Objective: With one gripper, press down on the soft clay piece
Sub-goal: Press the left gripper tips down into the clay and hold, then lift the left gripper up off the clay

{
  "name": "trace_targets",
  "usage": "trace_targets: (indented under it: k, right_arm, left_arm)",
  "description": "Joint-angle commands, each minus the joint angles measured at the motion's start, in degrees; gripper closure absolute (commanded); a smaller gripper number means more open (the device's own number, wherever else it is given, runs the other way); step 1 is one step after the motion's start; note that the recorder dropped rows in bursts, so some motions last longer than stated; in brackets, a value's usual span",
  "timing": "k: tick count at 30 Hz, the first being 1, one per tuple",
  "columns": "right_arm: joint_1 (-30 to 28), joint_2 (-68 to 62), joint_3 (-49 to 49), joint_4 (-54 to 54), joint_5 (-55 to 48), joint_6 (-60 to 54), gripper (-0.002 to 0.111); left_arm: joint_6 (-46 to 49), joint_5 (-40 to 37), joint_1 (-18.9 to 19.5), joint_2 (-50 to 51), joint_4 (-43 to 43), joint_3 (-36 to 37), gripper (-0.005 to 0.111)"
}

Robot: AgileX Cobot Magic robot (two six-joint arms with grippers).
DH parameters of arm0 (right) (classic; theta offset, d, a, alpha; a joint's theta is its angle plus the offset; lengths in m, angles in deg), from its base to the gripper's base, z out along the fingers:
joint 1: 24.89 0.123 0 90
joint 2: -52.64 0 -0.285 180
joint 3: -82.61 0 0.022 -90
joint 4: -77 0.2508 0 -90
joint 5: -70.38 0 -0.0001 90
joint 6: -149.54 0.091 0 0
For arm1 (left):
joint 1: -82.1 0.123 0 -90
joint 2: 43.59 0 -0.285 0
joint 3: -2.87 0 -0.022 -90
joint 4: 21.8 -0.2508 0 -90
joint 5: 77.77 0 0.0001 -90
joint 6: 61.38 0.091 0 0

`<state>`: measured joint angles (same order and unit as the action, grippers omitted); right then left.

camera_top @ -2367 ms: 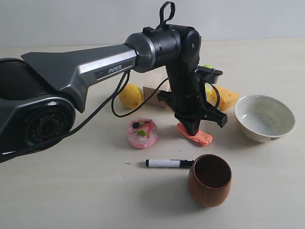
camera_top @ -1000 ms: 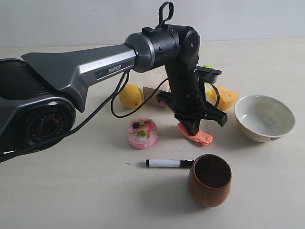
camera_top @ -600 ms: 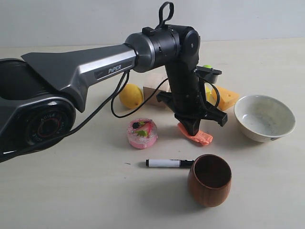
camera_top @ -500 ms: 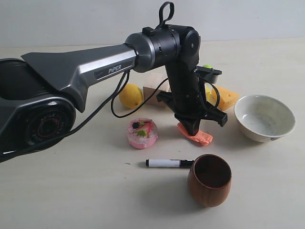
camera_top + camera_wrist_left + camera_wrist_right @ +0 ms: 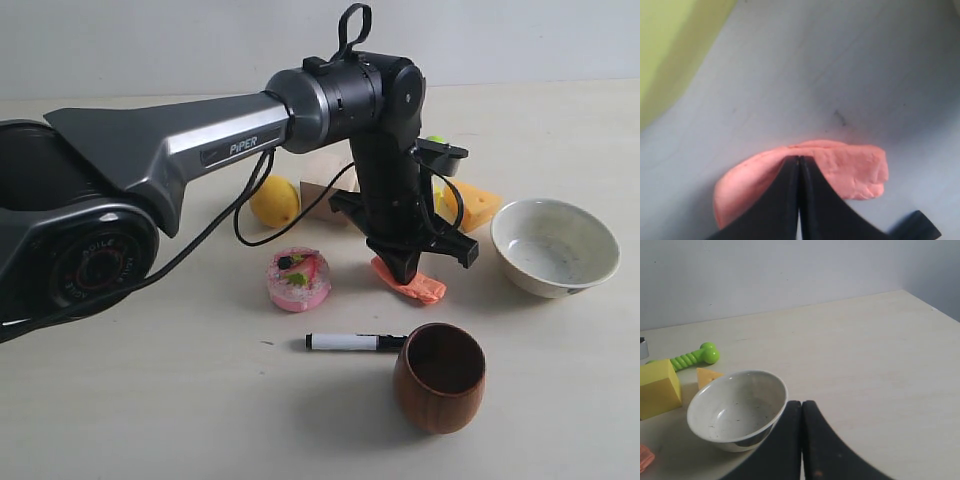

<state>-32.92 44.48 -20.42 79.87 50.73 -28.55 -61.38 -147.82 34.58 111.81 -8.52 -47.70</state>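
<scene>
Pale table (image 5: pixel 180 420) bears soft clay piece (image 5: pixel 425 290), cake toy (image 5: pixel 298 279), marker (image 5: pixel 345 342), wooden cup (image 5: pixel 438 377), white bowl (image 5: pixel 555 275) — lemon (image 5: pixel 274 201), cheese wedge (image 5: pixel 480 207) behind

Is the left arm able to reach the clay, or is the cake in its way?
Yes, it seems so. The left gripper is shut, its tips right on the clay. The cake sits off to the side, apart from both, and nothing lies between.
</scene>
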Motion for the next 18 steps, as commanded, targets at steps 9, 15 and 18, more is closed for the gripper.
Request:
trace_targets:
  k: [9,15,18]
  right_arm:
    - [0.1,0.4,0.2,-0.2,0.5,-0.3,0.108]
    - [0.1,0.4,0.2,-0.2,0.5,-0.3,0.108]
    - [0.1,0.4,0.2,-0.2,0.5,-0.3,0.108]
  left_arm:
    - [0.0,0.8,-0.4,-1.3,-3.7,1.7,0.107]
    - [0.0,1.6,-0.4,-3.0,-4.3,1.7,0.107]
    - [0.0,1.6,-0.4,-3.5,-4.5,1.7,0.107]
